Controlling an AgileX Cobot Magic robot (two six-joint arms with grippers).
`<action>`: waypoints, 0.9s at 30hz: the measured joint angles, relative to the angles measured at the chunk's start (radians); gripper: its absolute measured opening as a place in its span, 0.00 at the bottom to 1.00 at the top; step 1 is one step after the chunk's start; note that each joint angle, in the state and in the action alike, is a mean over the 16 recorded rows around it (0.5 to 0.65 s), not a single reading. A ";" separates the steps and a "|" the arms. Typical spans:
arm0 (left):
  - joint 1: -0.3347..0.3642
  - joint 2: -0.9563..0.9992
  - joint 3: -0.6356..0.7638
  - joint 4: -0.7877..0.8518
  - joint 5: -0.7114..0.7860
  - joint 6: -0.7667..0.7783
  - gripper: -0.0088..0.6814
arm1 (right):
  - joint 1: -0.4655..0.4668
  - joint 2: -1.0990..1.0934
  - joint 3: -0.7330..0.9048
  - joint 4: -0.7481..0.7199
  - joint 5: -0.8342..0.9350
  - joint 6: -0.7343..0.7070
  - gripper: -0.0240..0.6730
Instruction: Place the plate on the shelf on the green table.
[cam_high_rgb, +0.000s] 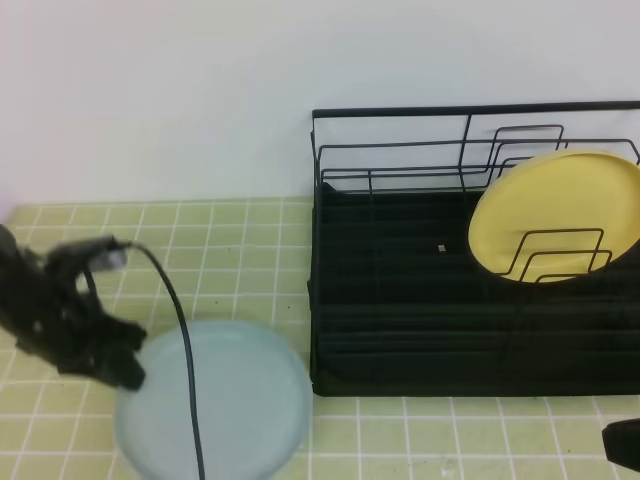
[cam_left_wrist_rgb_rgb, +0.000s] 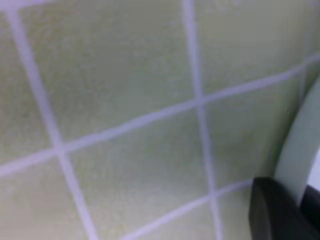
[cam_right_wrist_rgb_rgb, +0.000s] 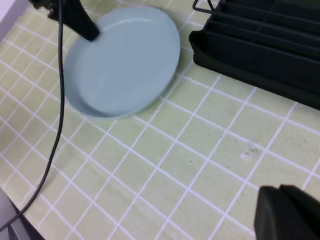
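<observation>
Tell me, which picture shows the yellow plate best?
The exterior high view. There the yellow plate stands on edge in the black rack, seen nearly whole behind a few wires. The left wrist view shows only green tiles and a sliver of the pale blue plate, and the right wrist view misses the yellow plate too.

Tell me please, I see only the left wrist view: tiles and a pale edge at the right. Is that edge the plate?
Observer: Yes. The left gripper is at the left rim of the pale blue plate.
Operator: Is the plate lifted?
Observer: No, it lies flat on the green table.
Operator: Is the shelf free?
Observer: Partly. A yellow plate leans in the right dividers of the shelf.
Operator: And the right gripper?
Observer: It hangs over bare tiles, holding nothing.
</observation>
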 joint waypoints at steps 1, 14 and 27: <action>0.000 -0.006 -0.016 0.008 0.015 -0.007 0.01 | 0.000 0.000 0.000 -0.002 0.001 0.000 0.03; -0.001 -0.190 -0.262 0.110 0.179 -0.109 0.01 | 0.000 0.000 0.000 -0.026 0.023 0.001 0.03; -0.102 -0.395 -0.326 -0.021 0.181 -0.101 0.01 | 0.000 0.000 0.000 0.355 0.000 -0.138 0.17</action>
